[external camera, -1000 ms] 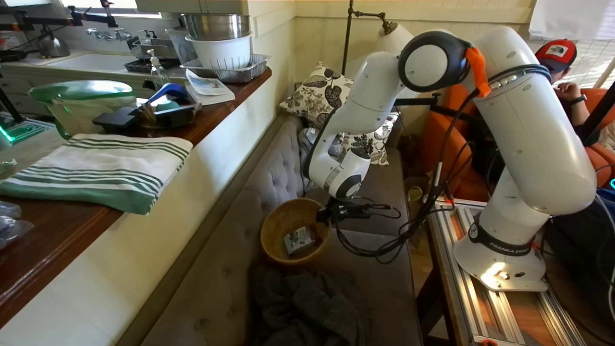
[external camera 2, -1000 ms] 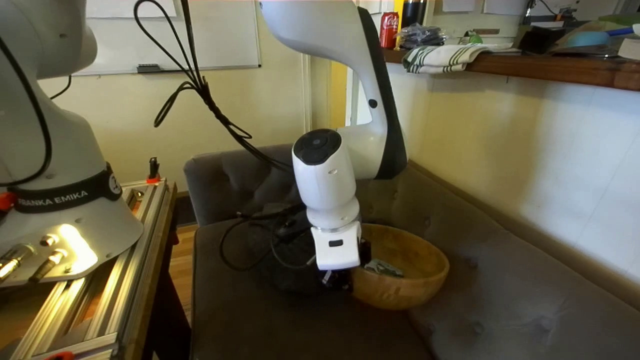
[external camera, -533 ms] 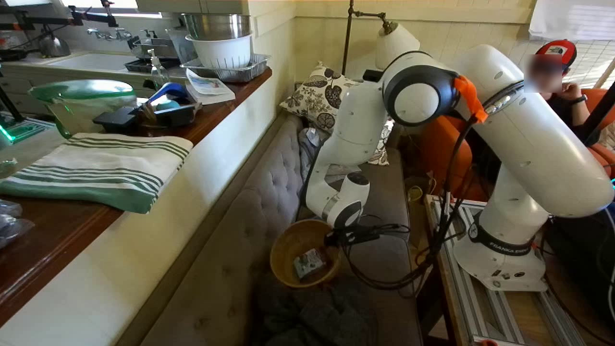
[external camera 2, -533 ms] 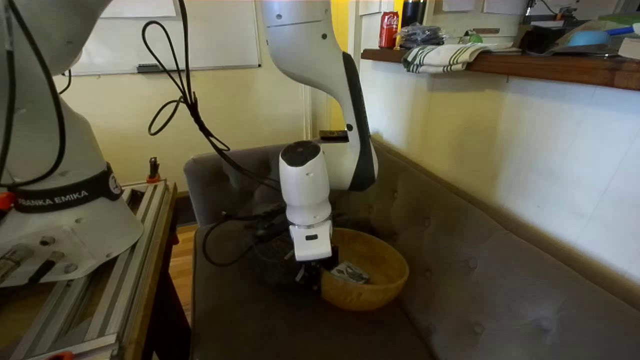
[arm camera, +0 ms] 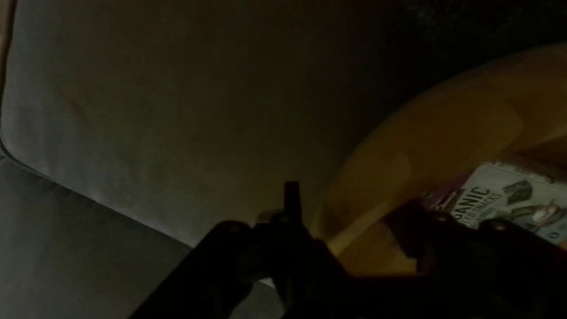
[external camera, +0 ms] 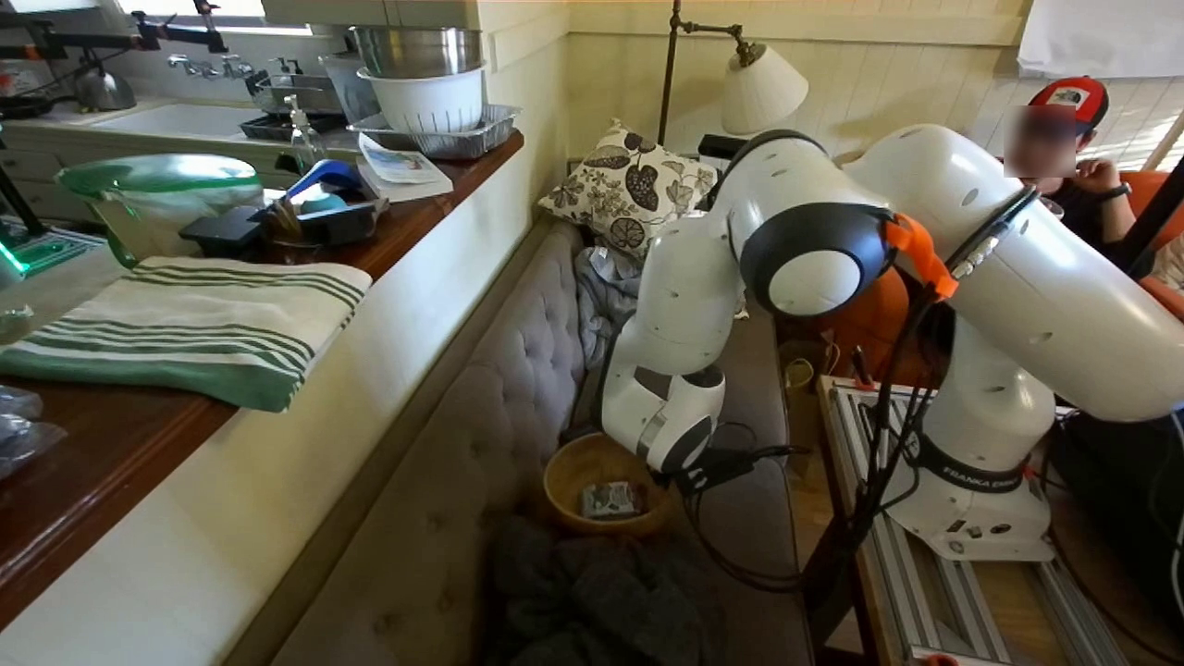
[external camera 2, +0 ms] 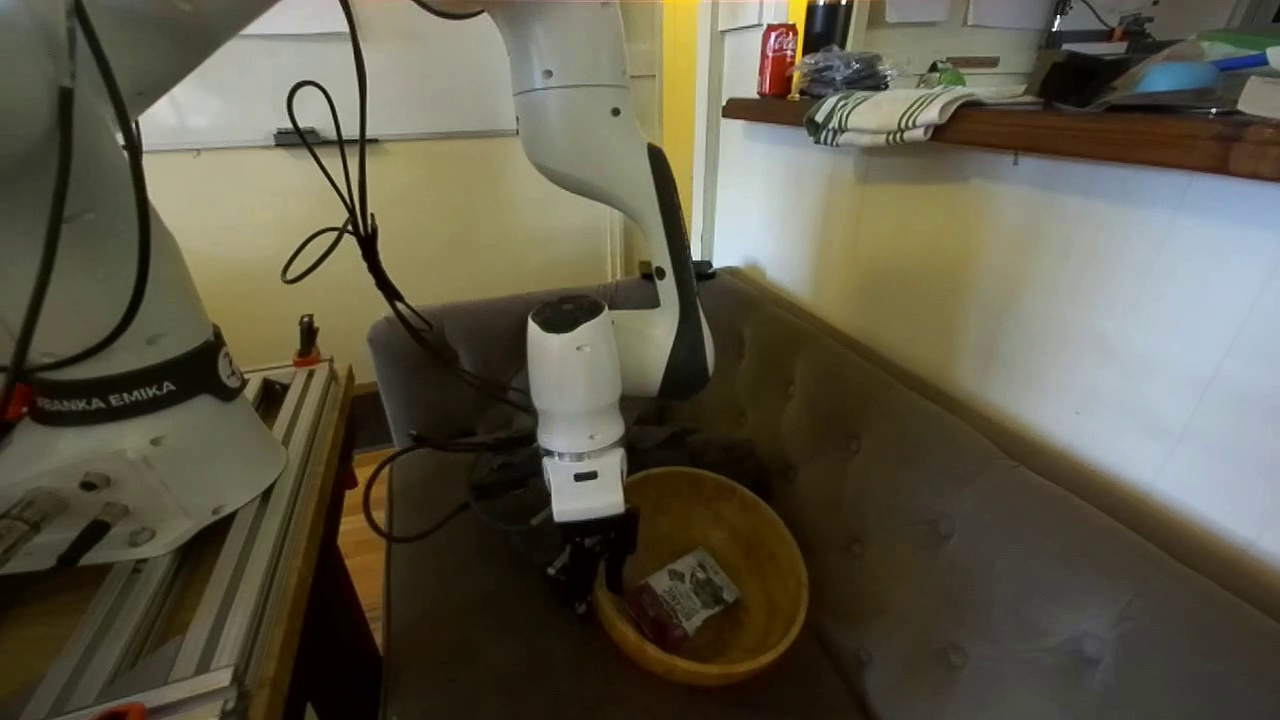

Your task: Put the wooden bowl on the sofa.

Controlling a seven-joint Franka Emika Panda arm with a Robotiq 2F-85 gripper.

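Observation:
The wooden bowl (external camera 2: 765,590) is low over the seat of the grey-brown sofa (external camera 2: 900,520), beside its tufted back. It tilts toward the camera in this exterior view, and its contact with the seat is hidden. It also shows in an exterior view (external camera: 572,474) and the wrist view (arm camera: 443,128). A pale and purple snack pack (external camera 2: 695,590) lies inside. My gripper (external camera 2: 598,592) is at the bowl's edge. In the wrist view the jaws (arm camera: 347,212) stand apart with the rim between them, one finger outside and one inside. A wide gap shows on the inner side.
A dark crumpled blanket (external camera: 601,592) lies on the sofa beside the bowl. Patterned pillows (external camera: 638,185) and a grey cloth (external camera: 606,287) are at the far end. A wooden ledge (external camera: 444,213) runs above the sofa back. The robot's table (external camera: 879,573) borders the seat. A person sits behind.
My arm and the bowl have moved along the sofa and lower. In the last half second the bowl has tipped, so its inside faces an exterior camera more, and the pack has shifted.

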